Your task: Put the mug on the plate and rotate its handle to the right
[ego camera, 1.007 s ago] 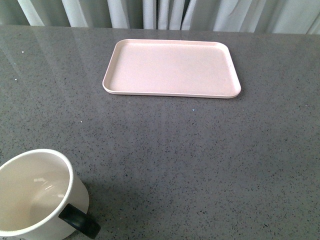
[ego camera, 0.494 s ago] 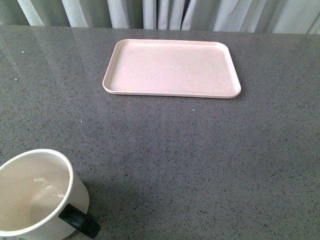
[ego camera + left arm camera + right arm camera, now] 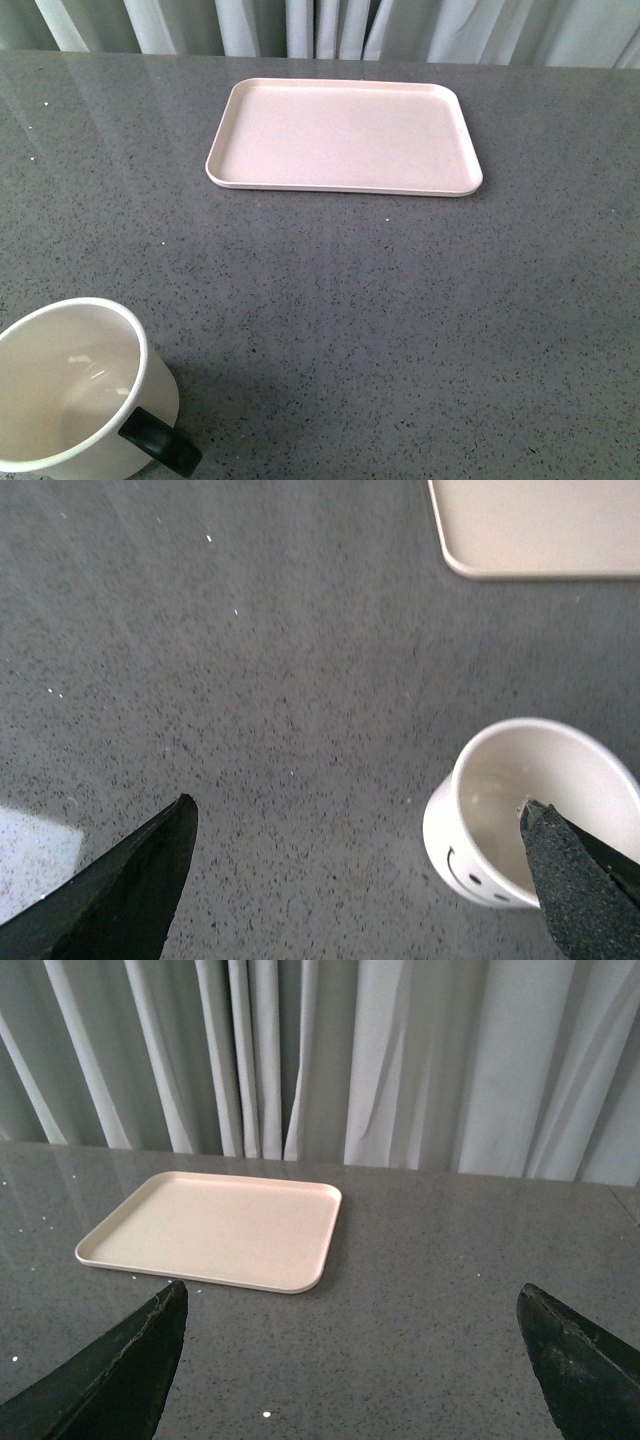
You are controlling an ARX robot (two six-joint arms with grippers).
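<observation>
I count one mug (image 3: pixel 75 385), one plate (image 3: pixel 343 137) and one handle (image 3: pixel 160 443). I also count two end effectors, each with two dark fingers.

The white mug stands upright at the near left part of the bench (image 3: pixel 400 300). Its black handle points to the near right. The pink plate lies flat close to the far edge, about the middle, well apart from the mug, with nothing on it.

The bench is gray stone with tiny specks, and it shines a little. Pale curtains (image 3: pixel 300 25) hang behind the far edge.

The left end effector (image 3: pixel 357 810) is spread wide and holds nothing. One of its fingers shows in front of the mug's rim, and I cannot tell if it touches. The right end effector (image 3: pixel 350 1295) is spread wide too, with nothing in it, and faces the plate and curtains.

Only the left wrist view shows the black smiley face (image 3: pixel 468 873) on the mug. Only the front view shows the handle. The right wrist view shows the curtains best
</observation>
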